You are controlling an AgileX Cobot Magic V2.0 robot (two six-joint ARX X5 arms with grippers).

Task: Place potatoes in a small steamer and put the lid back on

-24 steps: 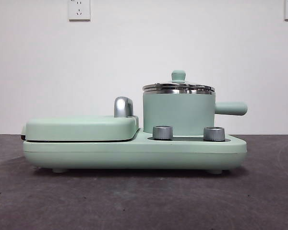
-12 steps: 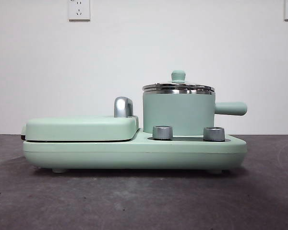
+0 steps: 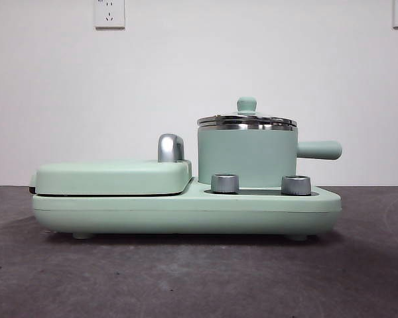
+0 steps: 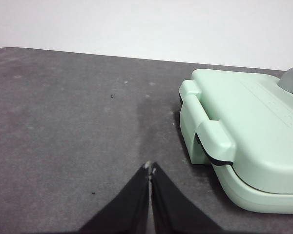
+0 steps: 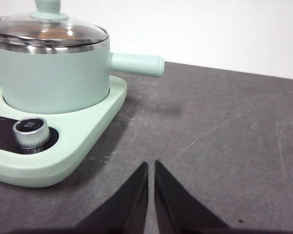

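Observation:
The small steamer stands on the right half of the mint-green appliance base, its stubby handle pointing right. The lid sits flat on the steel rim, knob up. In the right wrist view the steamer is close by, and an orange-brown patch, the potatoes, shows through the lid's glass. My right gripper hangs shut and empty over the table beside the base. My left gripper is shut and empty over the table off the appliance's other end. Neither arm appears in the front view.
A flat mint-green griddle cover with a chrome handle fills the base's left half; its hinged end lies near my left gripper. Two silver dials sit in front of the steamer. Dark grey table all around.

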